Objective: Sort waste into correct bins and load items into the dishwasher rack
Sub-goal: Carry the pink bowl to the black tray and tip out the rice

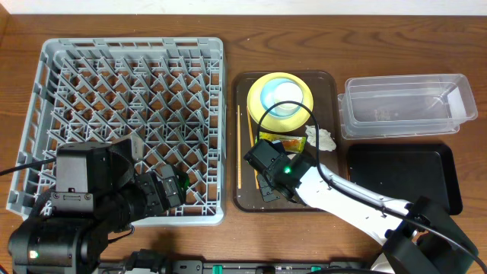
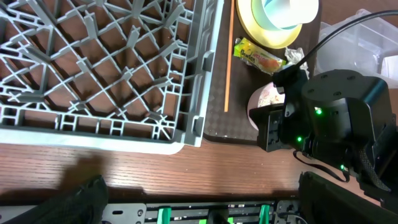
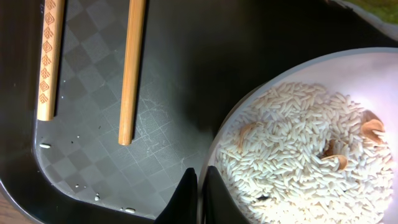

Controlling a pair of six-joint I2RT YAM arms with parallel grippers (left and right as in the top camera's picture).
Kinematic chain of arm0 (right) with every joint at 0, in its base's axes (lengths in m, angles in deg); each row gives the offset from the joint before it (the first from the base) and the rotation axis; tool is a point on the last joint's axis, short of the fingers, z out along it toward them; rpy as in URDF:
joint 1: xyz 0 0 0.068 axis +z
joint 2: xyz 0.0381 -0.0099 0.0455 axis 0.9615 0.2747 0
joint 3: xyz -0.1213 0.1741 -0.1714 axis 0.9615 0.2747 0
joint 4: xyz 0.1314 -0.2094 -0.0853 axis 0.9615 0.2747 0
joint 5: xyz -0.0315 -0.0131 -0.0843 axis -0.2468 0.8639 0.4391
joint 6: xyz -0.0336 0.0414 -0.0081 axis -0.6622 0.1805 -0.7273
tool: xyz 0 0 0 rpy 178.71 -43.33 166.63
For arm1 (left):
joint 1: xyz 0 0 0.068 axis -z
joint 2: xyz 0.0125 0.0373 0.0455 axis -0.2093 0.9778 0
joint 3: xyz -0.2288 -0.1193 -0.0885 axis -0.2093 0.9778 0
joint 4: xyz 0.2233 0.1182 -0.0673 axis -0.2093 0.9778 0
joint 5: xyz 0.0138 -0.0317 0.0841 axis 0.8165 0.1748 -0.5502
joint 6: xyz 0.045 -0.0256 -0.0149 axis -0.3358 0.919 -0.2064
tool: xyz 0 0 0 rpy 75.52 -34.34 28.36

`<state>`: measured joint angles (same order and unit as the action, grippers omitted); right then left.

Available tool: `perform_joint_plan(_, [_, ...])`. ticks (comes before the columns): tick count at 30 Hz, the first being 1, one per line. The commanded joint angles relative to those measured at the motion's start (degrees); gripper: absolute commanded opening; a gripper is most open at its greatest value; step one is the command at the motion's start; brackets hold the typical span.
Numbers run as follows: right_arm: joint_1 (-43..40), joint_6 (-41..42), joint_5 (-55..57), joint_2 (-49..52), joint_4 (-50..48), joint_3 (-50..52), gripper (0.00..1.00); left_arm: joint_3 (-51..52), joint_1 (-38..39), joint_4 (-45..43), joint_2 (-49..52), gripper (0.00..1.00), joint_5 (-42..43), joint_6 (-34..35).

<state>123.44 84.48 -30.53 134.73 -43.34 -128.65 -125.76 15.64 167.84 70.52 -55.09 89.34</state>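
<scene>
The left gripper [image 1: 171, 189] is hovering left of the brown serving tray [image 1: 249, 196], over the near edge of the dishwasher rack [image 1: 122, 84]. Its fingers [image 2: 84, 199] are looking spread with nothing between them, so I'm guessing it's just parking out of the way. The right gripper [image 3: 198, 196] is sitting at the tray's near end, fingers almost together right at the rim of the white bowl [image 3: 373, 68]. I can't tell if they're actually pinching it. Rice [image 3: 292, 149] is filling that bowl, so it's probably needing a dump before racking. Chopsticks [image 1: 239, 144] are lying along the tray's left edge, and the yellow plate [image 1: 253, 95] is sitting at its far end.
</scene>
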Motion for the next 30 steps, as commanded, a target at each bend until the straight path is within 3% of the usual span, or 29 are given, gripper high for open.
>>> perform_joint_plan(1, [0.57,0.94,-0.55,0.59,0.44,0.59,0.01,0.07,0.17,-0.22,-0.09,1.00,-0.74,0.33])
perform_joint_plan(7, [-0.04,-1.49,-1.20,-1.01,2.56,-1.42,0.01,0.07,0.17,-0.22,-0.09,1.00,-0.74,0.33])
perform_joint_plan(16, [-6.36,-2.43,1.42,-11.15,17.16,-10.78,0.01,0.07,0.17,-0.22,-0.09,0.99,-0.74,0.33])
perform_joint_plan(25, [-22.45,-9.42,1.01,-23.71,25.11,-11.30,0.01,0.07,0.17,-0.22,-0.09,0.99,-0.74,0.33])
perform_joint_plan(30, [-35.85,-16.44,-8.04,-26.53,25.81,-11.26,0.01,0.07,0.17,-0.22,-0.09,0.99,-0.72,0.33])
